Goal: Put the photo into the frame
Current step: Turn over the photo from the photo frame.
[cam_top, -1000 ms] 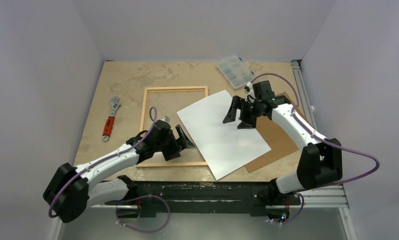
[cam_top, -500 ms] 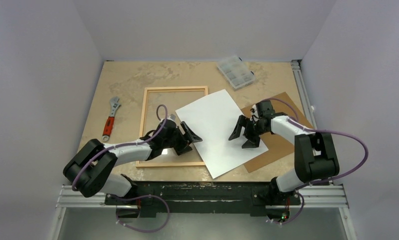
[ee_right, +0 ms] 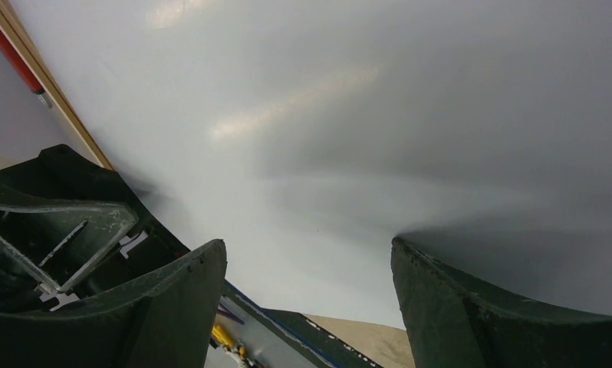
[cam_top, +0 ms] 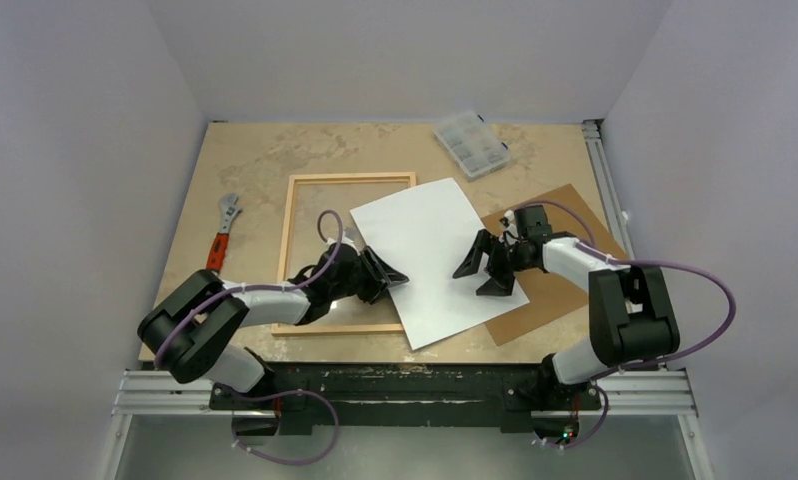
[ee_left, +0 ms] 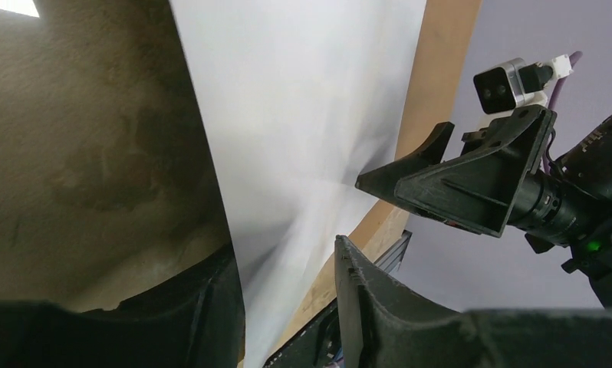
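The photo [cam_top: 427, 258] lies white back up, its left part over the frame [cam_top: 288, 250] and its right part over the brown backing board [cam_top: 560, 285]. My left gripper [cam_top: 393, 275] is low at the photo's left edge; in the left wrist view the gripper [ee_left: 286, 249] is closing with the white sheet [ee_left: 287, 115] running between its fingers. My right gripper [cam_top: 475, 278] is open wide, fingertips down on the photo's right half; the right wrist view shows the gripper [ee_right: 307, 244] on the sheet [ee_right: 364, 115]. The printed side is hidden.
A red-handled wrench [cam_top: 220, 240] lies left of the frame. A clear compartment box [cam_top: 472, 143] sits at the back right. The metal rail [cam_top: 425, 385] runs along the table's near edge. Walls close in on both sides.
The photo has slid left, further over the frame. My right gripper came down onto it and moved toward me. My left gripper reached right to the photo's edge.
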Motion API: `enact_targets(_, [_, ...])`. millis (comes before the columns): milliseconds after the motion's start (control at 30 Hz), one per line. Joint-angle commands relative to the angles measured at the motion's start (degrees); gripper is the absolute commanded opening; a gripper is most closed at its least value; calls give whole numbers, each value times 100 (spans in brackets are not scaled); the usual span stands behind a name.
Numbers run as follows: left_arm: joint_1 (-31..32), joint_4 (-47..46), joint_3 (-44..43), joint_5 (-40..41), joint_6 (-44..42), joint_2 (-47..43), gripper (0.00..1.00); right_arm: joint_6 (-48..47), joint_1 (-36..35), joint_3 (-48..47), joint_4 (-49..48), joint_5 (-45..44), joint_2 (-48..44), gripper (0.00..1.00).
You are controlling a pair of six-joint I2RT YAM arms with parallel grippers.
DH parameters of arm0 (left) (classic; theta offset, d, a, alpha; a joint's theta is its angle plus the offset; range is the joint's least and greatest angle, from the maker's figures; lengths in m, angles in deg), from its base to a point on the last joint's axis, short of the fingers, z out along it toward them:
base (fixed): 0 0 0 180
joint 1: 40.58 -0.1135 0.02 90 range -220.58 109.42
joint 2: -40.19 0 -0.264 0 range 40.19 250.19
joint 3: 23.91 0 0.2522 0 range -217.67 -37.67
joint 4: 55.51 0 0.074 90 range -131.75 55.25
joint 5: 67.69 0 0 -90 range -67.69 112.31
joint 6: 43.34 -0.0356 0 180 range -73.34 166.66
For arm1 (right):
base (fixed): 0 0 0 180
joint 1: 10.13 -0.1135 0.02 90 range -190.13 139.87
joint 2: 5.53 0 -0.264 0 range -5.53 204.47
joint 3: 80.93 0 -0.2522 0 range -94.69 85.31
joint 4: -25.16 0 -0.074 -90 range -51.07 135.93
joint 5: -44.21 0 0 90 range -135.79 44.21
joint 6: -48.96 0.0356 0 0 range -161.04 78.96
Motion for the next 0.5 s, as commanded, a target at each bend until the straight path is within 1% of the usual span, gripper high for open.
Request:
enact_targets(0, [68, -452, 342, 437, 187, -470, 40, -35, -35, 381, -192, -207, -2, 78])
enact_targets(67, [62, -403, 382, 511, 124, -636, 35, -29, -31, 436, -253, -112, -70, 78])
enact_targets(133, [63, -233, 333, 527, 13, -728, 27, -60, -36, 449, -260, 11, -143, 78])
enact_targets(267, [63, 181, 150, 504, -125, -808, 1, -107, -39, 453, -242, 38, -539, 79])
enact_targets(367, [62, 388, 121, 519, -207, -925, 0, -157, -39, 380, -147, -10, -910, 79])
enact_targets(467, [63, 721, 86, 570, -360, -1153, 0, -308, -34, 179, 168, -97, -1196, 80])
